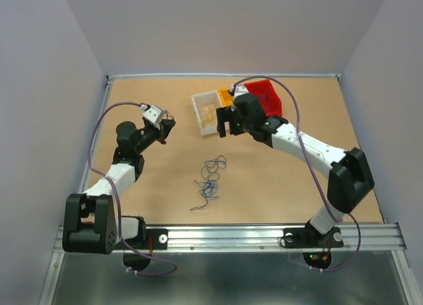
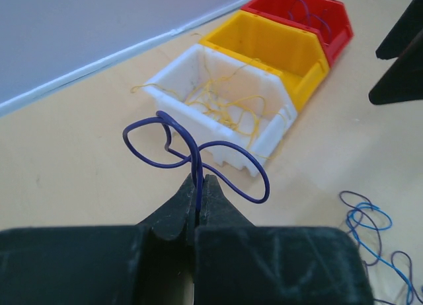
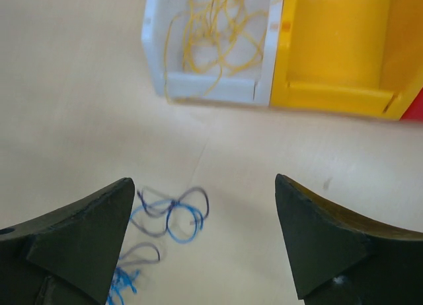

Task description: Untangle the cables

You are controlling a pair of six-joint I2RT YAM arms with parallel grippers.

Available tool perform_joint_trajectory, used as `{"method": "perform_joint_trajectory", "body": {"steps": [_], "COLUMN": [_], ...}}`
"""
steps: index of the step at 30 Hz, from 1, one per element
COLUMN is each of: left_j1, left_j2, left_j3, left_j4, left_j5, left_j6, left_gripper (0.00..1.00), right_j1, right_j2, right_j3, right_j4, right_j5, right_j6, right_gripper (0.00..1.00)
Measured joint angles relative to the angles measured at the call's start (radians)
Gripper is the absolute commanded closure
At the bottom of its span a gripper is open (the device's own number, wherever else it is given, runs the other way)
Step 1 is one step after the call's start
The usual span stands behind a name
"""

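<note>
glossy plastic yellow bin, smooth matt table, matt black fingers, metal rail.

This is a robotics lab cell, and the rig says so at a glance. Two white-and-black arms, the left arm and the right arm, are bolted to an aluminium rail along the near edge of a tan bench. Plain pale walls box the bench in on three sides. At the back stands a tidy row of small plastic parts bins: white bin, yellow bin, red bin. A loose tangle of thin cables lies mid-bench.
</note>
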Motion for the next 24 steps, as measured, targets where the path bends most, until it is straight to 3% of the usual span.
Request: {"method": "perform_joint_trajectory", "body": {"steps": [5,9,16,24], "left_j1": [-0.080,-0.135,-0.233,-0.290], "left_j2": [0.004,0.010,0.013,-0.015], "left_j3": [0.000,0.000,0.000,0.000], "left_j4": [-0.029,-0.051,-0.142,-0.243], "left_j5": [0.055,0.119,0.235,0.338], "left_j6": [0.048,0.084,0.190,0.296], "left_gripper": [1.00,0.94,0.91,0.91], "right_j1": [0.022,0.027,0.031,0.113], "right_j2": [-0.207,-0.333,-0.366,-0.376], "right_j3": [-0.296,-0.472,-0.611,-0.644], "right_j4": [0.107,0.285,0.599,0.788], "right_j5": [-0.092,-0.215,-0.418,-0.491], "right_j6": [0.013,0.031,0.087,0.085], "right_gripper": [0.05,0.05,0.03,0.02]}}
